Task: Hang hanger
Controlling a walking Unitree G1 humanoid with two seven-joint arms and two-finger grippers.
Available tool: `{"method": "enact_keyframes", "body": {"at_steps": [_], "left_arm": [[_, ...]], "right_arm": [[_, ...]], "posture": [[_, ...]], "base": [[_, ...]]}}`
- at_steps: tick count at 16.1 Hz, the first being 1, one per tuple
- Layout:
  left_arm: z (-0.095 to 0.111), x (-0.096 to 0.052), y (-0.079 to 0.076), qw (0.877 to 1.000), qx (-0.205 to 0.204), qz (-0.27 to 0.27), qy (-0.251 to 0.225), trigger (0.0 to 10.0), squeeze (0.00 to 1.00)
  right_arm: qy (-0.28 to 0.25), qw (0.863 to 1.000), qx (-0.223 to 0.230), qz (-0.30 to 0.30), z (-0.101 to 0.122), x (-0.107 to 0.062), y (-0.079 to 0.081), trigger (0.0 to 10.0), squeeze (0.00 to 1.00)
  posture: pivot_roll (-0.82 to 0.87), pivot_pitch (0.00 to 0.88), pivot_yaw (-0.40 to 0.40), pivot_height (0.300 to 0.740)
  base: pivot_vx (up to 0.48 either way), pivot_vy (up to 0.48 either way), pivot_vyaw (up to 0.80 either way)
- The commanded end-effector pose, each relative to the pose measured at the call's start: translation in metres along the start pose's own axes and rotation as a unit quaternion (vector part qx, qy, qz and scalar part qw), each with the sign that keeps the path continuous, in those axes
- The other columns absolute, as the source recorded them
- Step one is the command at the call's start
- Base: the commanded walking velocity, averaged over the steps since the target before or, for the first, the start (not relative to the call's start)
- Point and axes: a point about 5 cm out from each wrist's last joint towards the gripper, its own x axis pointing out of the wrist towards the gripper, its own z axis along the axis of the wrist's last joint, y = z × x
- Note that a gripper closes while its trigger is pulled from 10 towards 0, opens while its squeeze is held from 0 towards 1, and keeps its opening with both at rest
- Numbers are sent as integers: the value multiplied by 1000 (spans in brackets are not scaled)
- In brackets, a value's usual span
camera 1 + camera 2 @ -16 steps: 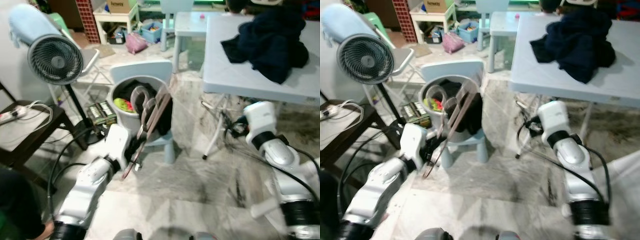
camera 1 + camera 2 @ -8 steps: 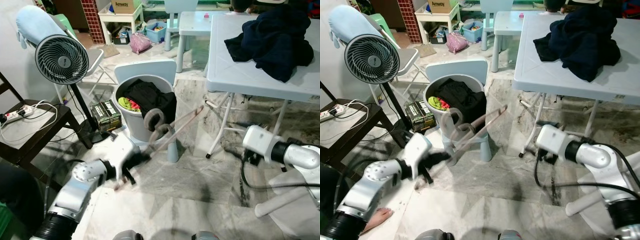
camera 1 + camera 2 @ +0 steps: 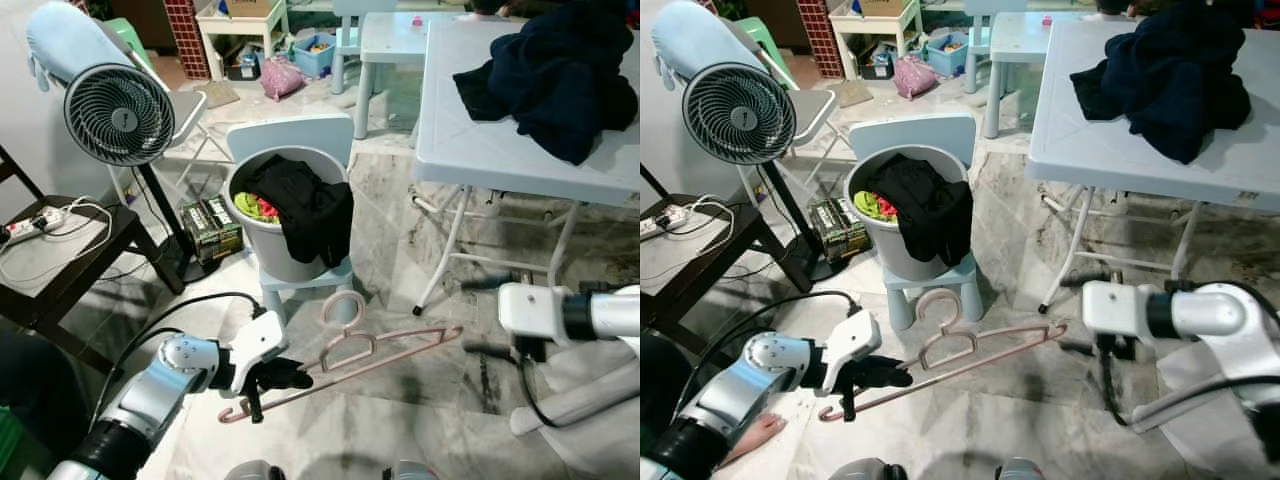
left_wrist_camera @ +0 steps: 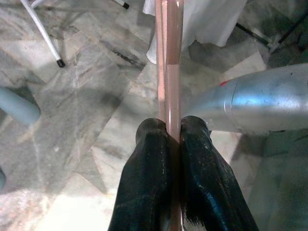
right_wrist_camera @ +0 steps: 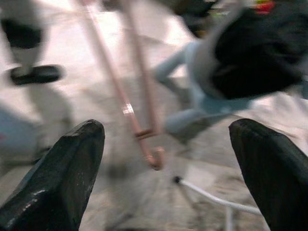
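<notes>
Left gripper [image 3: 272, 376] pinching pink hanger [image 3: 345, 352] (held level over floor); right gripper [image 5: 168, 159] spread wide, empty.

dark clothes [image 3: 555, 75] heaped on grey table [image 3: 470, 150].

No text, label or number can be read anywhere here; the printing on the green box [image 3: 210, 224] beside the laundry bucket [image 3: 285, 225] is too small to make out.

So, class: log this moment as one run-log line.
left pincer: shut on pink hanger | hanger: held level above floor | right pincer: open, facing hanger | hanging: not done
</notes>
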Motion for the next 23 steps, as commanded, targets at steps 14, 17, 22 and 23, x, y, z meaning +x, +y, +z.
{"method": "enact_keyframes", "body": {"at_steps": [14, 17, 22, 23], "left_arm": [[16, 28, -2, 993, 99, -67, 9, 10000, 0], [19, 34, -4, 992, 106, -74, 3, 10000, 0], [16, 37, -4, 990, 118, -81, 10, 10000, 0], [16, 37, -4, 989, 118, -83, 11, 10000, 0]], "right_arm": [[10, 994, -14, 112, -9, 47, 34, 10000, 0], [28, 996, -8, 88, -19, 58, 43, 0, 0], [41, 995, -12, 87, -28, 53, 44, 0, 0], [47, 995, -24, 86, -28, 50, 39, 0, 0]], "posture": [[-131, 17, 81, 740], [-135, 16, 78, 740], [-139, 17, 82, 740], [-141, 15, 83, 740]], "base": [[0, 0, 0], [0, 0, 0], [0, 0, 0], [0, 0, 0]]}}
